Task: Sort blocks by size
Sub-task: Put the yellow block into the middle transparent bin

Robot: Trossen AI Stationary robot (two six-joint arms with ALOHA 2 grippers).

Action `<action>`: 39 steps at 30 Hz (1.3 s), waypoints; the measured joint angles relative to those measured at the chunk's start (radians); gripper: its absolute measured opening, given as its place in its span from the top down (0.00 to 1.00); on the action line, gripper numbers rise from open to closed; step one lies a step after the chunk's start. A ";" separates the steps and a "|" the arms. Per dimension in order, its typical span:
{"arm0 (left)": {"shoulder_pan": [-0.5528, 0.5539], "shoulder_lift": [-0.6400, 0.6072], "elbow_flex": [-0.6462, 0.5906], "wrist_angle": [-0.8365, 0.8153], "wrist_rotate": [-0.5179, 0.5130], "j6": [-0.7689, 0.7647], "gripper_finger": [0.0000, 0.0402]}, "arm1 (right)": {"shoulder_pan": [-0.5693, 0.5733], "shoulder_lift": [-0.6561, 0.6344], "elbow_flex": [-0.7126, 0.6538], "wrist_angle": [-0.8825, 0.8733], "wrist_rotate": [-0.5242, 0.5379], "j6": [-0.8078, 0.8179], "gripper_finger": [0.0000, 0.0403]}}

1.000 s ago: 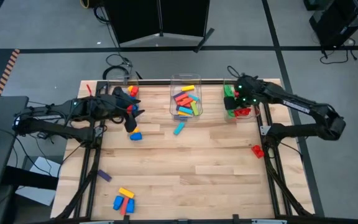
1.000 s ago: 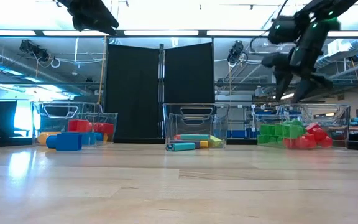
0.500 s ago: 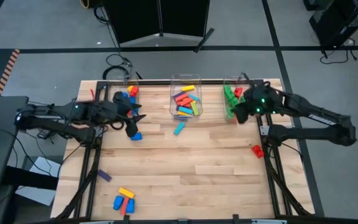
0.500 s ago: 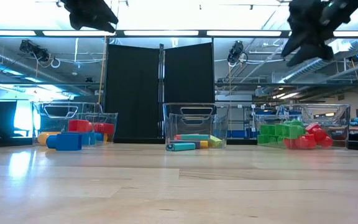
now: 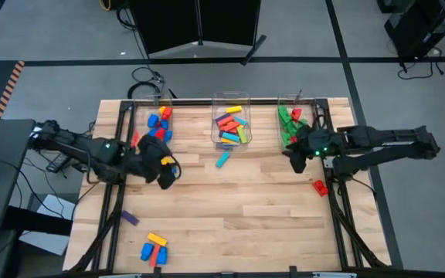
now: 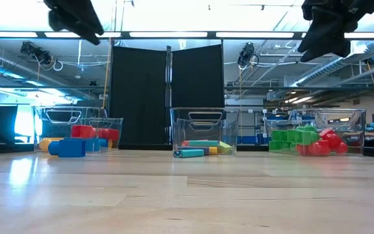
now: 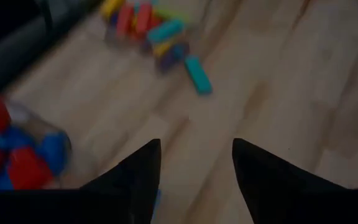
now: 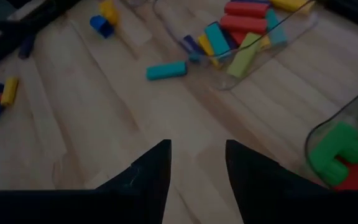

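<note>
My left gripper point(image 5: 166, 171) hangs open above the table's left part, high over a blue-and-yellow block point(image 6: 67, 148); nothing sits between its fingers point(image 7: 194, 180). My right gripper point(image 5: 290, 151) is open and empty point(image 8: 197, 171), high over the table just in front of the right bin point(image 5: 292, 123). A cyan block point(image 5: 222, 160) lies on its long side in front of the middle bin point(image 5: 231, 123). A red block point(image 5: 320, 186) lies near the right edge. A purple block point(image 5: 130, 218) and a yellow, blue and red cluster point(image 5: 153, 247) lie near the front left.
Three clear bins stand along the far edge: the left bin point(image 5: 157, 122) holds blue and red blocks, the middle one long mixed-colour blocks, the right one green and red chunky blocks point(image 6: 304, 142). Bare wood fills the table's middle and front right point(image 5: 269, 224).
My right gripper has swung from above the right bin toward the table's near edge and risen. My left gripper has moved from in front of the left bin toward the near edge, coming over the blue-and-yellow block. No block has moved.
</note>
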 joint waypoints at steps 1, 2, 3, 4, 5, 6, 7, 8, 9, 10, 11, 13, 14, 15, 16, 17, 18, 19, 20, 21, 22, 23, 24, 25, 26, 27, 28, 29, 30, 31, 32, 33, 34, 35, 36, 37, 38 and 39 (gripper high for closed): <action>-0.021 0.019 0.015 -0.036 0.010 -0.049 0.49 | 0.011 0.009 0.000 0.000 0.000 0.002 0.60; -0.043 0.039 0.026 -0.073 0.030 -0.095 0.49 | 0.021 0.020 0.000 0.000 0.001 0.001 0.60; -0.064 0.059 0.036 -0.110 0.060 -0.136 0.49 | 0.030 0.030 0.000 0.000 0.001 0.001 0.60; -0.086 0.078 0.045 -0.133 0.096 -0.168 0.50 | 0.038 0.041 0.000 0.000 0.002 0.001 0.60; -0.110 0.097 0.053 -0.150 0.126 -0.193 0.50 | 0.044 0.052 0.000 0.000 0.002 0.001 0.60; -0.135 0.115 0.055 -0.168 0.159 -0.215 0.50 | 0.051 0.062 0.000 0.000 0.002 0.000 0.60; -0.161 0.134 0.055 -0.190 0.193 -0.228 0.50 | 0.056 0.073 0.000 0.000 0.002 -0.001 0.60; -0.191 0.153 0.055 -0.206 0.223 -0.238 0.50 | 0.061 0.084 0.000 0.000 0.002 -0.004 0.60; -0.218 0.172 0.055 -0.217 0.251 -0.242 0.50 | 0.066 0.093 0.000 0.000 0.002 -0.008 0.60; -0.246 0.191 0.055 -0.232 0.280 -0.241 0.50 | 0.071 0.103 0.000 0.000 0.002 -0.014 0.60; -0.274 0.212 0.055 -0.249 0.309 -0.231 0.50 | 0.075 0.113 0.000 0.000 0.002 -0.019 0.60; -0.324 0.250 0.055 -0.260 0.347 -0.174 0.50 | 0.083 0.132 0.000 0.001 0.002 -0.024 0.60; -0.345 0.269 0.055 -0.262 0.357 -0.150 0.50 | 0.086 0.141 0.000 0.002 0.002 -0.024 0.60; -0.363 0.287 0.055 -0.263 0.363 -0.136 0.50 | 0.090 0.150 0.000 0.005 0.002 -0.025 0.60; -0.380 0.304 0.055 -0.257 0.366 -0.133 0.50 | 0.094 0.157 0.000 0.006 0.002 -0.026 0.60; -0.394 0.319 0.055 -0.252 0.367 -0.131 0.50 | 0.097 0.166 0.000 0.006 0.002 -0.026 0.60; -0.405 0.335 0.055 -0.253 0.367 -0.129 0.50 | 0.100 0.173 0.000 0.006 0.002 -0.026 0.60; -0.413 0.350 0.055 -0.254 0.368 -0.125 0.50 | 0.103 0.180 0.000 0.007 0.002 -0.026 0.59; -0.421 0.365 0.055 -0.247 0.368 -0.118 0.50 | 0.106 0.187 0.000 0.008 0.002 -0.026 0.59; -0.429 0.378 0.055 -0.235 0.368 -0.111 0.50 | 0.108 0.193 0.000 0.011 0.002 -0.026 0.59; -0.436 0.389 0.055 -0.218 0.368 -0.097 0.50 | 0.111 0.199 0.000 0.017 0.002 -0.026 0.59; -0.443 0.398 0.055 -0.198 0.368 -0.081 0.50 | 0.114 0.203 0.000 0.021 0.002 -0.026 0.59; -0.449 0.408 0.055 -0.172 0.368 -0.065 0.50 | 0.117 0.209 0.000 0.024 0.002 -0.026 0.60; -0.453 0.418 0.055 -0.145 0.368 -0.044 0.50 | 0.119 0.214 0.000 0.030 0.002 -0.026 0.60; -0.458 0.429 0.055 -0.119 0.370 -0.025 0.50 | 0.122 0.216 0.000 0.039 0.002 -0.026 0.60; -0.464 0.438 0.055 -0.099 0.371 -0.005 0.50 | 0.126 0.220 0.000 0.047 0.002 -0.026 0.60; -0.468 0.447 0.055 -0.084 0.371 0.004 0.50 | 0.128 0.224 0.000 0.054 0.002 -0.026 0.60; -0.471 0.454 0.055 -0.066 0.370 0.015 0.50 | 0.129 0.226 0.000 0.063 0.002 -0.026 0.59; -0.475 0.464 0.055 -0.049 0.370 0.018 0.50 | 0.131 0.229 0.000 0.072 0.002 -0.026 0.59; -0.480 0.473 0.055 -0.039 0.371 0.019 0.50 | 0.133 0.232 0.000 0.082 0.002 -0.024 0.60; -0.485 0.482 0.055 -0.031 0.370 0.021 0.50 | 0.134 0.234 0.000 0.089 0.002 -0.023 0.60; -0.491 0.491 0.055 -0.022 0.370 0.026 0.50 | 0.135 0.234 0.000 0.095 0.002 -0.023 0.60; -0.498 0.501 0.055 -0.017 0.371 0.035 0.50 | 0.135 0.234 0.000 0.100 0.002 -0.023 0.60; -0.506 0.513 0.055 -0.015 0.378 0.045 0.50 | 0.135 0.234 0.000 0.108 0.002 -0.022 0.60; -0.514 0.526 0.055 -0.012 0.388 0.049 0.50 | 0.135 0.234 0.000 0.113 0.003 -0.020 0.60; -0.523 0.540 0.055 -0.009 0.391 0.050 0.50 | 0.136 0.234 0.000 0.114 0.007 -0.019 0.60; -0.528 0.552 0.055 -0.001 0.396 0.050 0.50 | 0.137 0.234 0.000 0.114 0.011 -0.019 0.60; -0.535 0.565 0.055 0.013 0.406 0.050 0.50 | 0.138 0.234 0.000 0.114 0.013 -0.019 0.60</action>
